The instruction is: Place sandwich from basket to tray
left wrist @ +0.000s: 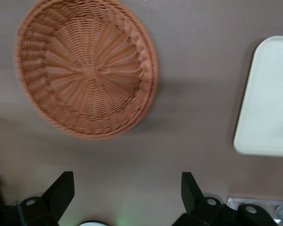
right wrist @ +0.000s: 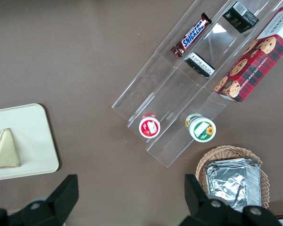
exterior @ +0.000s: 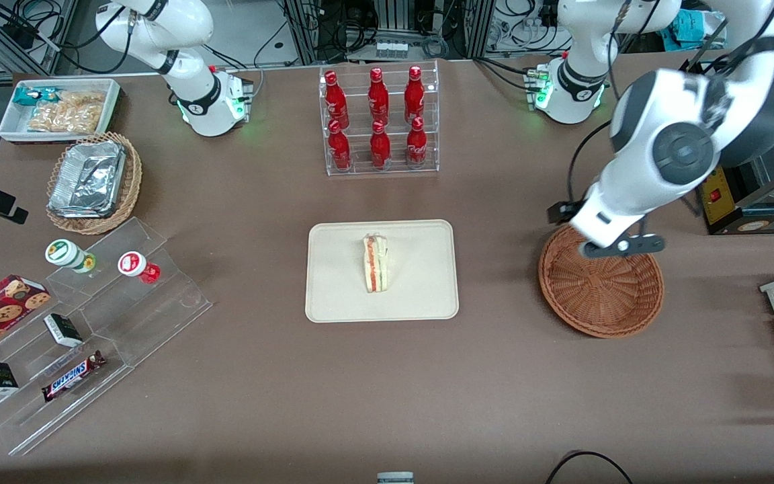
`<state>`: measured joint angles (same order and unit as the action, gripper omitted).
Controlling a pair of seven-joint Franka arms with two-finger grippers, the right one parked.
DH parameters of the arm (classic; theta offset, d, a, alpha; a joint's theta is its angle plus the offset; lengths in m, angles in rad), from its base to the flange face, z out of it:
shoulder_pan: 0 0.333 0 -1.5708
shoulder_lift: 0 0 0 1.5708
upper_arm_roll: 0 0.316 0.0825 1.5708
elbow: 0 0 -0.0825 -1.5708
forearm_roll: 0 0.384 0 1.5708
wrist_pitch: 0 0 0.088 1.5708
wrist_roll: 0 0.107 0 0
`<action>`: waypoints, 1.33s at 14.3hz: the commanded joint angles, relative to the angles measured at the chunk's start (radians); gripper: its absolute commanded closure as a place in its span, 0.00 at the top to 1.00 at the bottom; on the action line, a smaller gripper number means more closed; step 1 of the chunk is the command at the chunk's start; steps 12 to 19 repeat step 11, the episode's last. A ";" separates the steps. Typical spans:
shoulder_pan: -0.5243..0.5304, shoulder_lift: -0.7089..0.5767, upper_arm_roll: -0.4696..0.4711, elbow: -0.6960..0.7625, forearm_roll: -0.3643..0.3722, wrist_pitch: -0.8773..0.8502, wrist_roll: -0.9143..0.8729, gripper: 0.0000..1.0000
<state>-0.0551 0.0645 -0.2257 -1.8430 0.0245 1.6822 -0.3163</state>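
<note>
On the brown bench (right wrist: 85,56) a clear stepped acrylic stand (right wrist: 179,89) serves as landmark. On its steps lie a Snickers bar (right wrist: 191,35), two small dark boxes (right wrist: 199,64) (right wrist: 243,16), a red-lidded cup (right wrist: 149,126) and a green-and-white lidded cup (right wrist: 202,129). A plaid cookie box (right wrist: 252,63) leans against the stand. Just beside the stand's cup end sits a light wicker basket (right wrist: 226,153) holding a foil pan (right wrist: 233,181). Well apart from the stand, the tray (right wrist: 33,136) carries the sandwich (right wrist: 4,150), standing on its edge near its middle.
</note>
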 commanded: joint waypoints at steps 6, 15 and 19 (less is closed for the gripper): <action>0.086 -0.068 0.069 0.142 -0.014 -0.107 0.287 1.00; 0.083 -0.084 0.118 0.174 -0.006 -0.107 0.292 1.00; 0.083 -0.084 0.118 0.174 -0.006 -0.107 0.292 1.00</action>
